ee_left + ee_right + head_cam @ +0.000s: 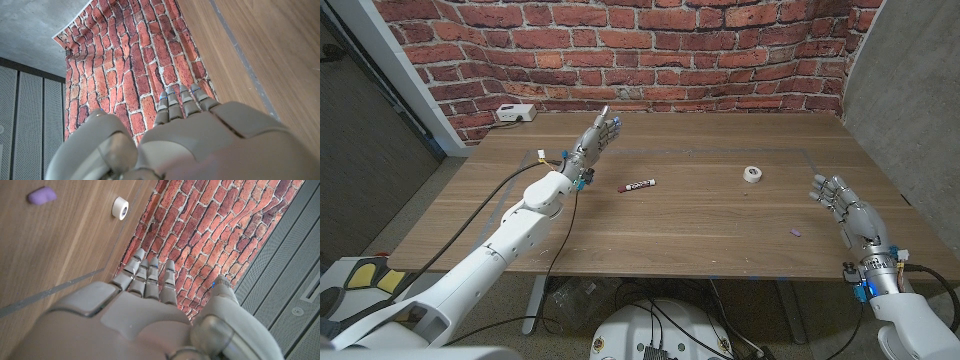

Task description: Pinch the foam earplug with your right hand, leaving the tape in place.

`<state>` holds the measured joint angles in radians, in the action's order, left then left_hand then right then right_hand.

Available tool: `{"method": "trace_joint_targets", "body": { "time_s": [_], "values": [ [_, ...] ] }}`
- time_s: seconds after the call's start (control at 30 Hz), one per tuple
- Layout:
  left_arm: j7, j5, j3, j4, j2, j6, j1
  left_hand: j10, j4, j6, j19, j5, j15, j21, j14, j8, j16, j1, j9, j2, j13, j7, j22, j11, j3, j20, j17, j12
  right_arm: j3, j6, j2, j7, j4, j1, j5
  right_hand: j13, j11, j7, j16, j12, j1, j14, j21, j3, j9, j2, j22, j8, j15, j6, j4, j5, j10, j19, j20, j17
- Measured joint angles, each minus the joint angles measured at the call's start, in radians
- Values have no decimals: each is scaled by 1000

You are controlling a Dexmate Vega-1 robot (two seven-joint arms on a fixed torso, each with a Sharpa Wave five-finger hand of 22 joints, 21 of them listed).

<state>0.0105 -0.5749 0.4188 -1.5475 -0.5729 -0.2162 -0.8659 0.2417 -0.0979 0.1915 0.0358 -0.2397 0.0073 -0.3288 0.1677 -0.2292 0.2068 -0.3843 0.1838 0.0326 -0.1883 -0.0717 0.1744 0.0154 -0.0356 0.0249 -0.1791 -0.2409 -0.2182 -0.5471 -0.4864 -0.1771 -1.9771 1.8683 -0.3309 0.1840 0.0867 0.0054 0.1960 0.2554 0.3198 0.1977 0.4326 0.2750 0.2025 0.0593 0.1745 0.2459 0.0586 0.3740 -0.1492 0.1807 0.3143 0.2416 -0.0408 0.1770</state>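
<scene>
Foam earplug (796,233), a small purple nub, lies on the wooden surface (700,215) just inward of the right hand (845,210), a little toward the robot from its fingertips and apart from them. It is too small in the head view to give a long axis; in the right wrist view the earplug (41,195) looks slightly longer than wide. The right hand's fingers (150,275) are straight, spread and hold nothing, hovering above the wood. Farther from those fingers, toward the brick wall and the middle of the surface, sits the white roll of tape (752,175), well apart from the earplug. The right hand is by far the nearer one; my judgement is that it must swing inward and down, away from the tape. A marker (639,185) lies beyond, near the left hand (598,135), raised, fingers extended and empty.
</scene>
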Motion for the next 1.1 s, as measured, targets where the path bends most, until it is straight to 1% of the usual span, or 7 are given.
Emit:
{"method": "trace_joint_targets", "body": {
  "time_s": [0.17,0.57,0.73,0.77,0.83,0.9,1.1],
  "values": [
    [-6,6,1,-7,-1,2,0,3,0,5,0,0,0,4,0,0,0,0,0,0,0,-5,0,-3,0,0,0,0,-10,12,26,-33,-1,11,69,0,-5,-5,5,4,12,20,0,4,0,4,0,2,-9,16,-4,0,20,23,1,0],
    [-16,19,2,-23,-3,3,-2,3,0,5,0,0,5,4,5,4,0,9,0,9,0,-5,0,-3,0,0,0,5,-14,37,75,-111,8,17,233,0,-7,-11,5,4,36,31,0,11,0,2,0,2,-10,21,-11,0,28,35,2,0],
    [-20,25,2,-23,-3,2,-2,8,0,5,0,8,5,4,5,4,0,9,0,9,0,-5,0,3,0,0,0,5,-17,37,91,-111,8,16,233,0,-12,-11,5,4,54,42,-4,15,0,4,0,2,-12,21,-15,0,34,42,0,0],
    [-21,26,3,-28,-3,1,-3,8,0,5,0,8,5,4,5,4,-4,9,0,9,0,-5,0,3,0,0,0,5,-18,59,94,-160,7,16,331,0,-14,-11,5,4,54,44,-4,15,0,4,0,2,-12,21,-15,0,35,42,0,0],
    [-23,28,3,-28,-3,0,-3,8,0,5,0,8,3,4,8,4,-4,9,0,9,0,-5,0,3,0,0,0,5,-19,72,100,-185,4,16,380,0,-15,-11,5,4,57,44,-4,18,0,3,0,2,-12,21,-18,0,38,48,1,0],
    [-24,30,3,-32,-4,-1,-5,8,0,5,0,8,1,11,9,4,-4,9,0,9,0,-5,0,3,0,0,0,5,-19,73,102,-186,2,17,383,0,-14,-13,5,4,66,44,-4,19,0,6,0,2,-12,24,-19,0,43,51,1,0],
    [-26,32,3,-33,-3,-5,-5,8,0,5,0,8,1,12,9,4,-4,0,0,0,0,-5,0,3,0,0,0,5,-19,117,109,-239,-13,21,492,0,-16,-16,5,4,79,55,-4,23,0,3,0,2,-12,26,-23,0,52,60,0,0]
  ]
}}
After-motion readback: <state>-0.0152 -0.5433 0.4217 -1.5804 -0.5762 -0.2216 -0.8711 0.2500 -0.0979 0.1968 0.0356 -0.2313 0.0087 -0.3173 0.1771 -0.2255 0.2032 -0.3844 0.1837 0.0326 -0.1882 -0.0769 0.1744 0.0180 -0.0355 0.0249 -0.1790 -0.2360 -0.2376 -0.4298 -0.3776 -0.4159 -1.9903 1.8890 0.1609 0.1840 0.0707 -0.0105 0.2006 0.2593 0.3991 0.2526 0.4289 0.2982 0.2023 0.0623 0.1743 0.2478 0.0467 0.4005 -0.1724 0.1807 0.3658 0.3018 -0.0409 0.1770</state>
